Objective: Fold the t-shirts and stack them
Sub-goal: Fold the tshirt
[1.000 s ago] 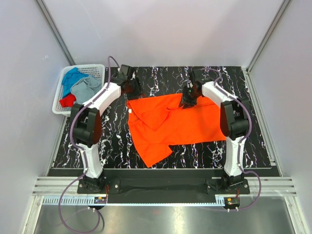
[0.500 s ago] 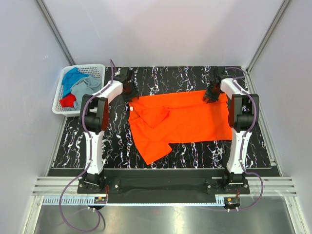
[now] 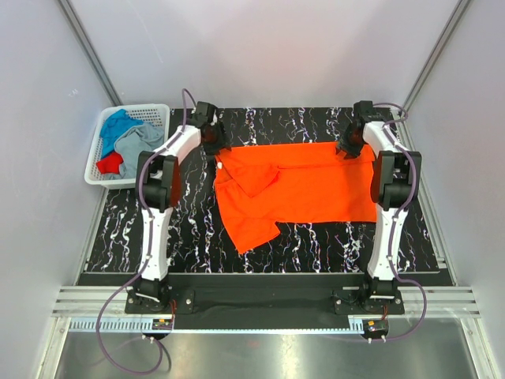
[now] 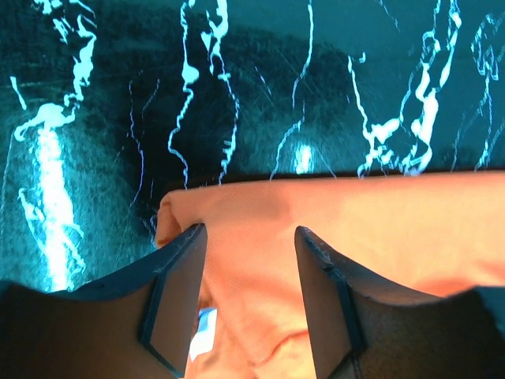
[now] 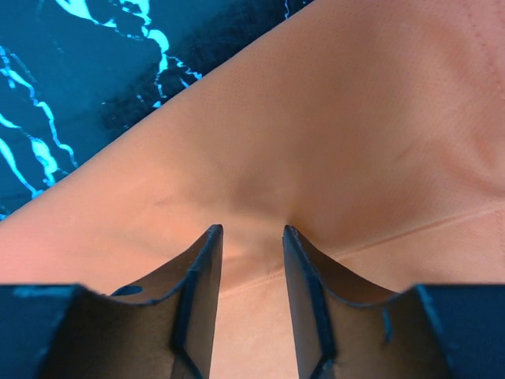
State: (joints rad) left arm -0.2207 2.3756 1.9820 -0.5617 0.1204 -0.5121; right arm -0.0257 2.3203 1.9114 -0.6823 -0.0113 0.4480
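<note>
one orange t-shirt point(image 3: 300, 189) lies under both grippers. there are two grippers, the left gripper point(image 3: 214, 144) and the right gripper point(image 3: 348, 148). three more t-shirts sit well to the left of the left gripper: one blue t-shirt point(image 3: 118, 125), one grey t-shirt point(image 3: 140, 140) and one red t-shirt point(image 3: 110, 163), four in all. one white basket point(image 3: 160, 109) holds those three. one white neck label point(image 4: 203, 328) shows just beside the left gripper. one black marbled table point(image 3: 316, 245) lies beneath both.

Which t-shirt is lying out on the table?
The bright orange cloth t-shirt; the blue shirt, grey shirt and red shirt are bunched in the white plastic basket.
</note>
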